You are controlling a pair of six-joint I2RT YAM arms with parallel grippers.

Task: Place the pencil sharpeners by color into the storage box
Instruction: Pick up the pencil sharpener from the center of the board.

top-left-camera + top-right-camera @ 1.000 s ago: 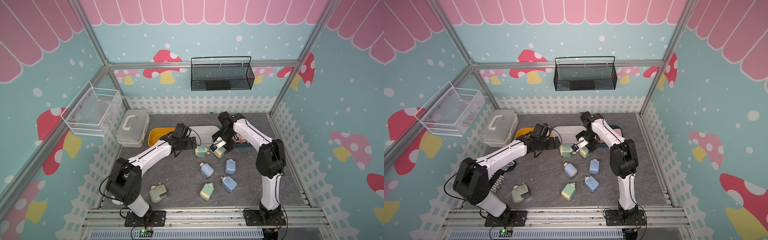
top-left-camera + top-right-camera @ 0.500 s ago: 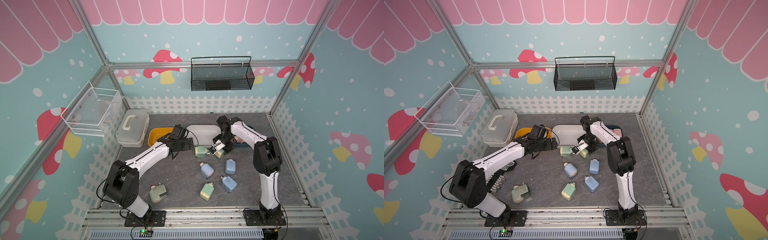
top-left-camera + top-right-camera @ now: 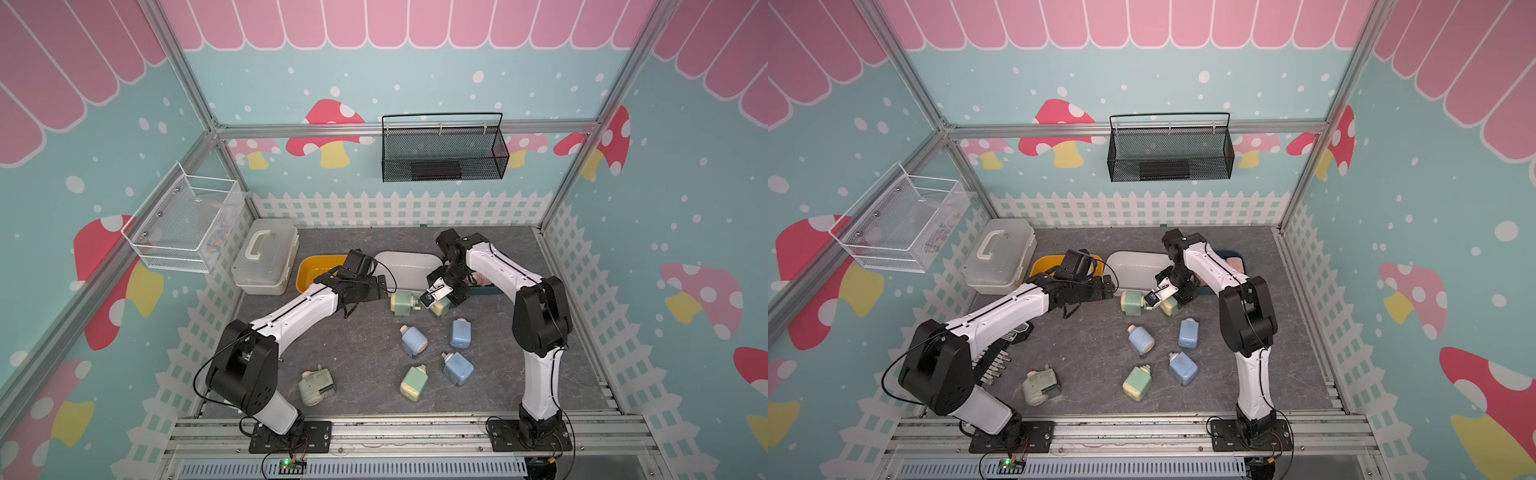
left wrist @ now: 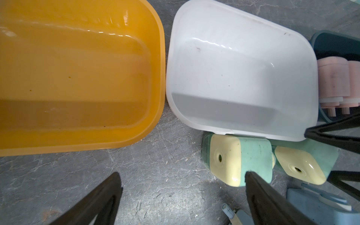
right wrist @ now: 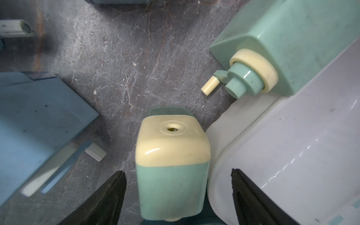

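**Now astride a green sharpener, not yet gripping**

Right hand [image 5: 176,172] hangs released, a finger on either side of an upright green sharpener [image 5: 171,148], with gaps both ways. In a top view that sharpener [image 3: 442,308] stands on the counter [image 3: 357,340] at mid-frame, hard by the white tub [image 3: 409,259]. It looks light, stiff and glossy, so probably slippery. The flat green sides below the cream cap seem the best hold, though the tub wall crowds one finger. Left hand [image 4: 182,173] gapes empty beside a second green sharpener [image 4: 239,157].
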